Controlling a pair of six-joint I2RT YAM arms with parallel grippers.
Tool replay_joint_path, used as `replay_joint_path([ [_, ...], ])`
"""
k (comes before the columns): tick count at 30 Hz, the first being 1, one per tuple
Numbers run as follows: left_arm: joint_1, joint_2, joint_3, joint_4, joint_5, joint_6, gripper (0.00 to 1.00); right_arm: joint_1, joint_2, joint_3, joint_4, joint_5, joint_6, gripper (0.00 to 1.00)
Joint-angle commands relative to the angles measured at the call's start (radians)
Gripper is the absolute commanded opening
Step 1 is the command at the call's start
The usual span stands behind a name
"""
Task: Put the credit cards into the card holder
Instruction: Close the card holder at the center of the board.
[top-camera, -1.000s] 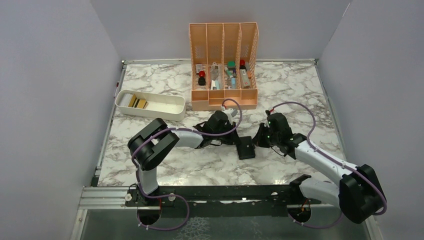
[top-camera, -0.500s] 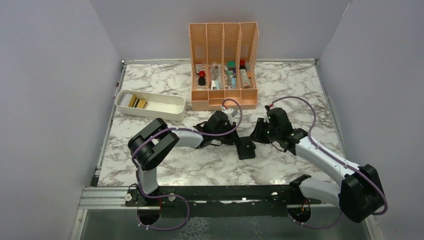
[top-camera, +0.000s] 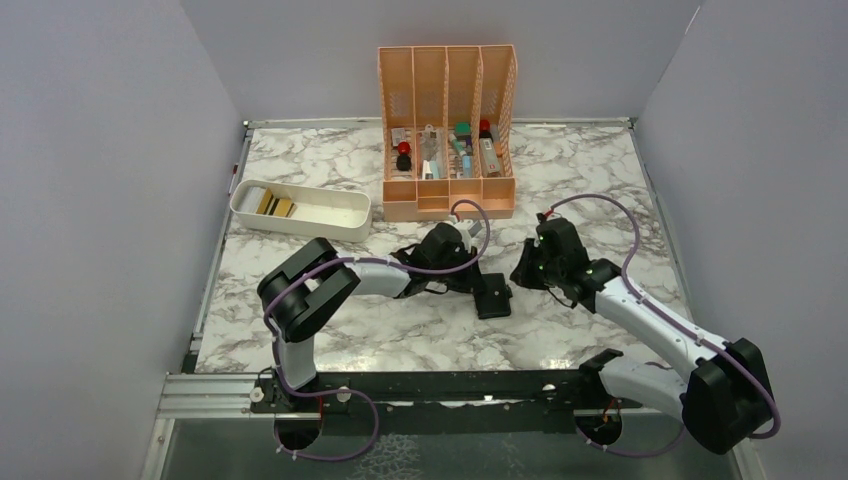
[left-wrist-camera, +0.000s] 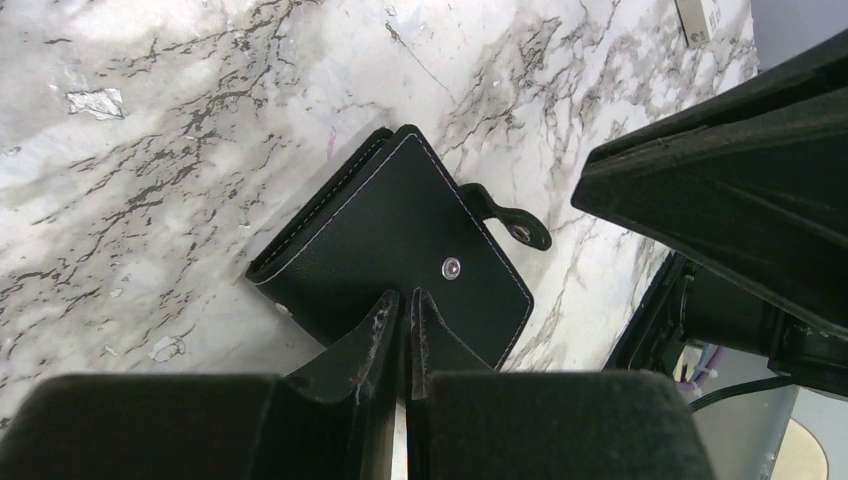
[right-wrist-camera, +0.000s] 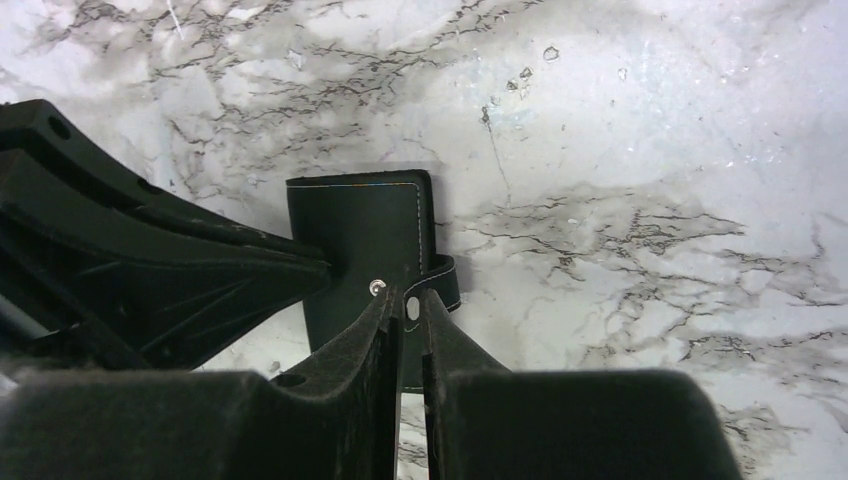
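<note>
The card holder (top-camera: 492, 297) is a black case lying closed on the marble, its clasp tab (left-wrist-camera: 512, 220) unfastened and sticking out. It also shows in the left wrist view (left-wrist-camera: 390, 235) and the right wrist view (right-wrist-camera: 360, 235). My left gripper (top-camera: 478, 283) is shut and empty, its tips (left-wrist-camera: 403, 298) over the holder's near edge. My right gripper (top-camera: 521, 274) is shut with a thin slit, hovering just right of the holder; the tab shows below its tips (right-wrist-camera: 405, 300). Gold credit cards (top-camera: 275, 206) lie in the white tray.
The oblong white tray (top-camera: 335, 212) stands at the back left. A tall orange slotted organiser (top-camera: 447, 130) with small items stands at the back centre, just behind both wrists. Grey walls close in the table on three sides.
My right gripper has drawn back from the holder's right edge, up and to the right. My left gripper has shifted slightly right. The holder has barely moved.
</note>
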Motion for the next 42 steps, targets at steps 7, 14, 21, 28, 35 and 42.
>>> replay_joint_path([
  [7, -0.009, 0.025, 0.005, -0.016, 0.021, 0.0, 0.1, -0.007, 0.004, -0.064, 0.041, -0.069, 0.031, 0.13],
  [14, -0.011, 0.02, 0.004, -0.016, 0.025, 0.004, 0.1, -0.007, -0.003, -0.101, 0.093, -0.137, 0.042, 0.15],
  [21, -0.011, 0.024, 0.007, -0.017, 0.029, 0.001, 0.1, -0.007, 0.02, -0.101, 0.125, -0.14, 0.037, 0.16],
  [28, -0.015, 0.037, 0.019, -0.017, 0.033, -0.001, 0.1, -0.007, 0.034, -0.098, 0.143, -0.148, 0.033, 0.15],
  [35, -0.017, 0.043, 0.023, -0.017, 0.034, -0.001, 0.1, -0.007, 0.051, -0.107, 0.17, -0.165, 0.037, 0.15],
  [42, -0.017, 0.042, 0.023, -0.017, 0.032, -0.001, 0.1, -0.007, 0.067, -0.109, 0.18, -0.176, 0.043, 0.15],
])
